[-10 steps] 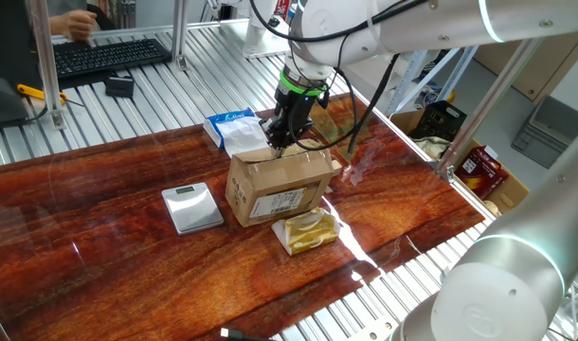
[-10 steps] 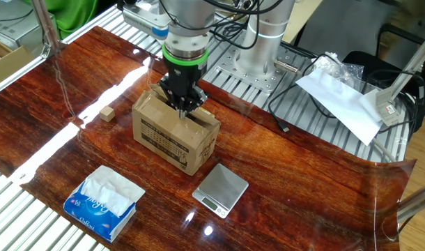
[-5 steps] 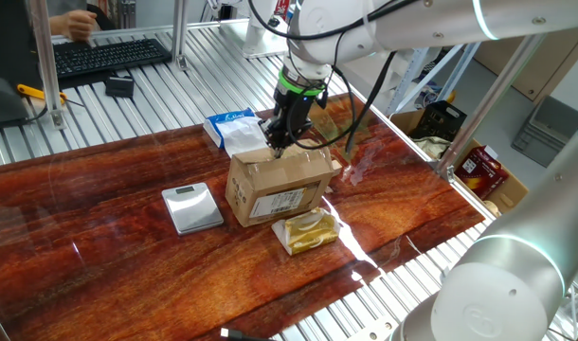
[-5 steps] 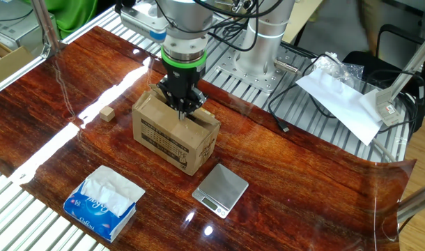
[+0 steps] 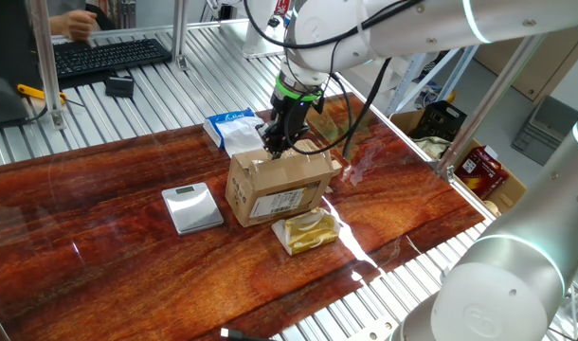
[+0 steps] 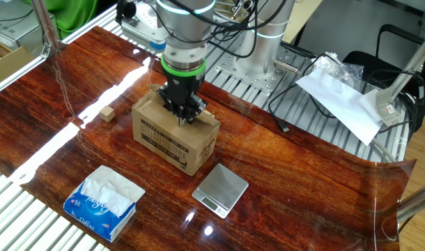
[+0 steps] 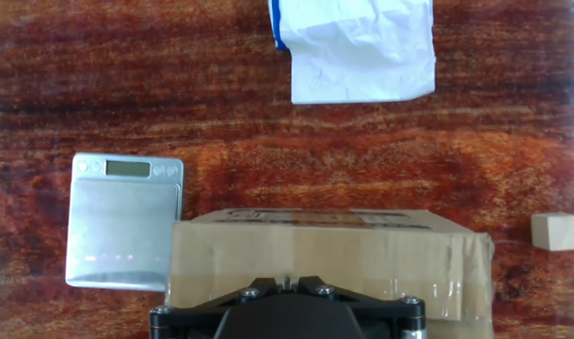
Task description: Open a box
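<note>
At frame centre, the gripper (image 6: 180,118), fingers pressed together, points down onto the cardboard box (image 6: 172,137). The carton likely handles light and stiff; engage the flap edge.

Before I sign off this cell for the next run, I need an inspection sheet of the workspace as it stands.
Surface: glossy red-brown wood table, glare streaks, on a slatted metal bench.
Job's things: box upright mid-table, top flaps partly open, barcode label on one side.
Clutter: scale beside the box; tissue pack; yellow packet against the box; small wooden block.
Grippers: gripper points straight down at the box top, jaws shut, holding nothing.
Cables: black cables loop off the arm; another lies on the slats.
Surroundings: keyboard with a person's hand behind; white plastic bag on the bench.
</note>
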Tool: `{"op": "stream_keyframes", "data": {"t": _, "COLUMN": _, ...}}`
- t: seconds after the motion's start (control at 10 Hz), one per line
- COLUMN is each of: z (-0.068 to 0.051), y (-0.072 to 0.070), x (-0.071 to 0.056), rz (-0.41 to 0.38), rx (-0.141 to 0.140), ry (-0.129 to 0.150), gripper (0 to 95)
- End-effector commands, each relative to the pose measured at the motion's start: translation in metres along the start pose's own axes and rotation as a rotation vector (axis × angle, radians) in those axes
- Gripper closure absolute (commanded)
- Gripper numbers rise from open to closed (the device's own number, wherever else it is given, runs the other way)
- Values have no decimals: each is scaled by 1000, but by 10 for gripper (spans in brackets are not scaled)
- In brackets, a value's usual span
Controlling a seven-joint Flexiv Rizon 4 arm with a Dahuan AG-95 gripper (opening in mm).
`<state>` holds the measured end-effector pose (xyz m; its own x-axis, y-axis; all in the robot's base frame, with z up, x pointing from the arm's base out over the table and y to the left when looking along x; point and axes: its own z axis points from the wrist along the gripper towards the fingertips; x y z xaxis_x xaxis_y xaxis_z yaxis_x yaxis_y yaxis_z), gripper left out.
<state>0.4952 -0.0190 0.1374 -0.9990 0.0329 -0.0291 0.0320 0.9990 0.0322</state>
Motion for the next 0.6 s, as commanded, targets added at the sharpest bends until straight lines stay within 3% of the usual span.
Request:
{"op": "stream_keyframes", "data": {"t": 0.1, "z": 6, "y": 1, "x": 0, "rz": 2, "rx": 1, "ry": 0, "gripper": 950}}
{"op": "stream_keyframes", "data": {"t": 0.6, "z": 13, "y": 1, "x": -1, "rz": 10, "rx": 1, "ry": 3, "gripper": 950}}
